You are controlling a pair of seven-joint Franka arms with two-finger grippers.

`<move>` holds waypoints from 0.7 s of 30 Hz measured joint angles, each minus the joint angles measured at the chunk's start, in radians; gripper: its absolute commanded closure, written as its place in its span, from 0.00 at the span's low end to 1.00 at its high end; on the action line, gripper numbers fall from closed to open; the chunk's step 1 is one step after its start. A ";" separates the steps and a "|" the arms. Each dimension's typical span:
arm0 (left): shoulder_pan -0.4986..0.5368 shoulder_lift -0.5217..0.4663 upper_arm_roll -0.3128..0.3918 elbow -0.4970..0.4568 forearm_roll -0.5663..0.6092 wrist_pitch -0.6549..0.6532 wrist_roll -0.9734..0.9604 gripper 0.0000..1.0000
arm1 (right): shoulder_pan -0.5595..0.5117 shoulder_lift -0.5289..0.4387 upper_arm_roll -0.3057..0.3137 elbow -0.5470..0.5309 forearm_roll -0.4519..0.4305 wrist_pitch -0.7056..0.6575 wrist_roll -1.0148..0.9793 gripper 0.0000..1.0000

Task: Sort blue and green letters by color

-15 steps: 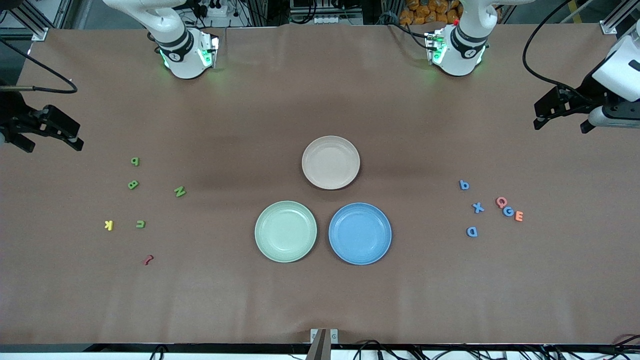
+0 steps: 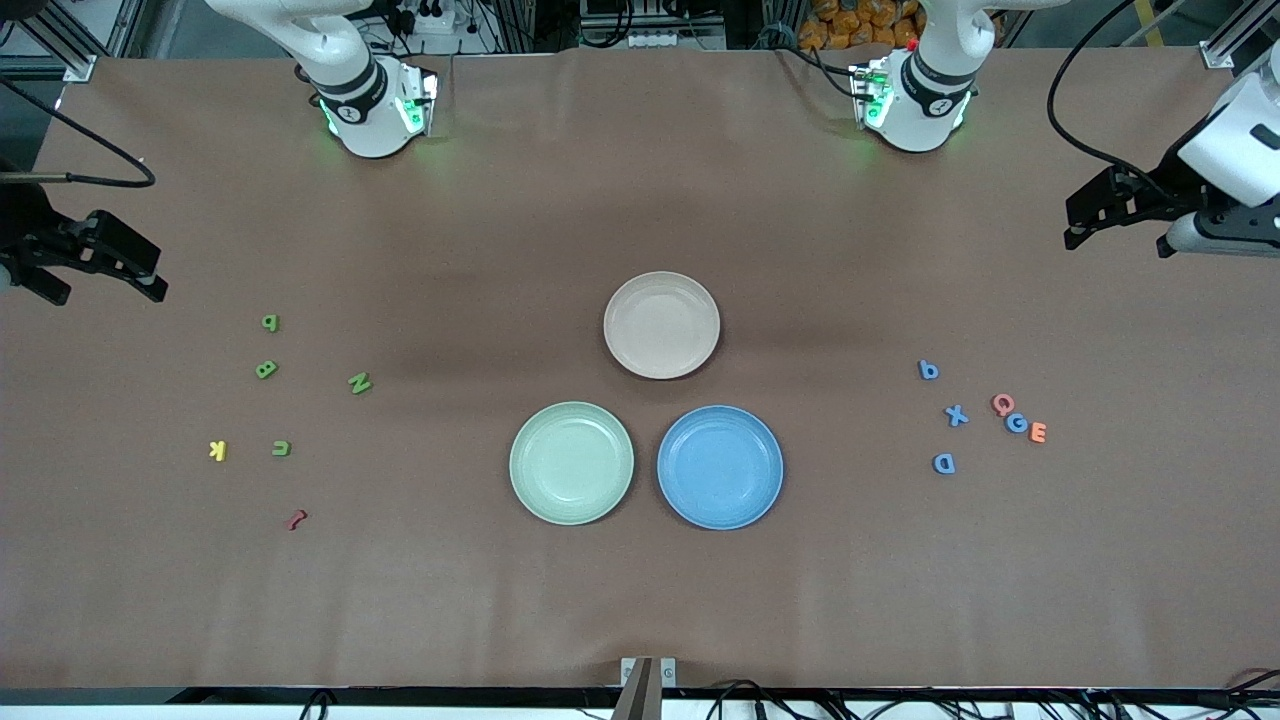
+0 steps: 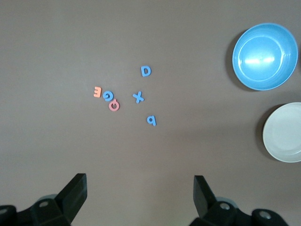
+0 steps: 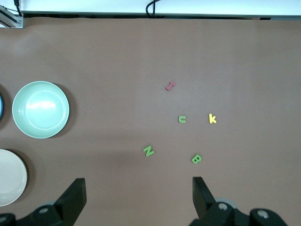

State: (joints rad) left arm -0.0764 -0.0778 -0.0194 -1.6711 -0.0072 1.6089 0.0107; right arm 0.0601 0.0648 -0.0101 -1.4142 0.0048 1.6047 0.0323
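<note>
1. Hovering with fingers spread wide and holding nothing, the left hand hangs over bare tabletop at the left arm's end.
2. Hovering likewise, the right hand is open and empty over the right arm's end.
3. Blue letters lie toward the left arm's end from the blue plate: b, X, D, and G touching between a pink Q and an orange E.
4. Green letters lie toward the right arm's end from the green plate: P, B, N tilted, U on its side.
5. Yellow K and a red piece lie near U.
6. A beige plate sits farther from the front camera than the blue plate.
</note>
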 measured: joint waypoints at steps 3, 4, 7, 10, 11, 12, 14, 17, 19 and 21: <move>0.007 0.028 0.001 -0.017 0.000 -0.002 0.000 0.00 | 0.000 0.000 0.000 -0.002 0.000 0.000 0.000 0.00; 0.011 0.040 0.002 -0.025 0.000 0.003 0.000 0.00 | 0.000 0.000 0.000 -0.004 0.000 0.000 0.000 0.00; 0.030 0.078 0.002 -0.079 0.000 0.066 0.000 0.00 | 0.000 0.000 0.000 -0.007 0.000 -0.001 0.000 0.00; 0.047 0.097 0.004 -0.200 0.000 0.217 0.002 0.00 | 0.000 0.000 -0.001 -0.014 0.000 -0.001 0.000 0.00; 0.050 0.096 0.005 -0.248 0.000 0.276 0.002 0.00 | 0.000 0.000 -0.001 -0.017 0.000 0.000 0.000 0.00; 0.052 0.095 0.005 -0.294 0.000 0.331 0.003 0.00 | 0.000 0.000 -0.001 -0.020 0.000 0.000 0.000 0.00; 0.054 0.089 0.005 -0.399 0.000 0.451 0.005 0.00 | -0.001 0.000 -0.002 -0.028 0.000 0.001 0.000 0.00; 0.051 0.082 0.003 -0.527 0.000 0.564 0.006 0.00 | -0.002 0.000 -0.004 -0.042 0.000 0.006 0.000 0.00; 0.049 0.083 0.000 -0.584 0.000 0.596 0.006 0.00 | -0.002 0.000 -0.006 -0.055 0.000 0.011 0.000 0.00; 0.049 0.087 -0.001 -0.620 0.000 0.608 0.006 0.00 | -0.004 0.000 -0.007 -0.072 -0.001 0.018 0.000 0.00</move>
State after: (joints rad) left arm -0.0273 0.0091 -0.0209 -2.2907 -0.0073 2.2167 0.0170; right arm 0.0561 0.0648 -0.0175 -1.4862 0.0041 1.6230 0.0323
